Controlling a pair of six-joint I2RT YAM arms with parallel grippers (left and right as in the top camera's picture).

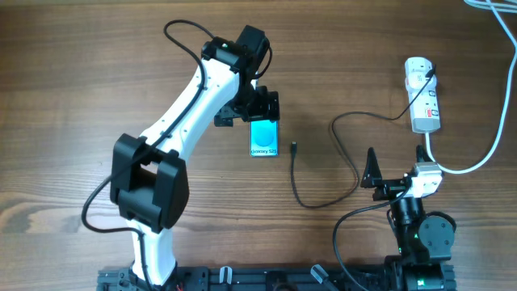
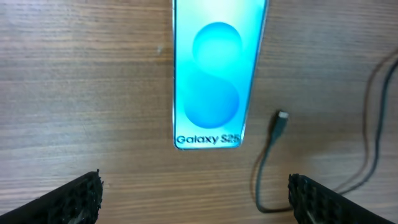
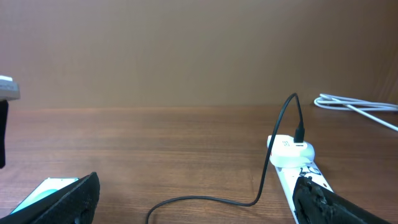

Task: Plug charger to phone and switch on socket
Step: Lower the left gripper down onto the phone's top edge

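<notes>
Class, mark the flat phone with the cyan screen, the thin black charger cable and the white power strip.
Flat cyan-screened phone (image 2: 214,81), left wrist view, middle of its screen.
Thin black charger cable (image 2: 280,123), left wrist view, its plug tip.
White power strip (image 1: 425,105), overhead view, middle of its body.

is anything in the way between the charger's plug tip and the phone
Nothing visible does. The charger lies with its plug tip beside the phone, near the lettered short edge and not touching it. Only bare table lies between them.
</notes>
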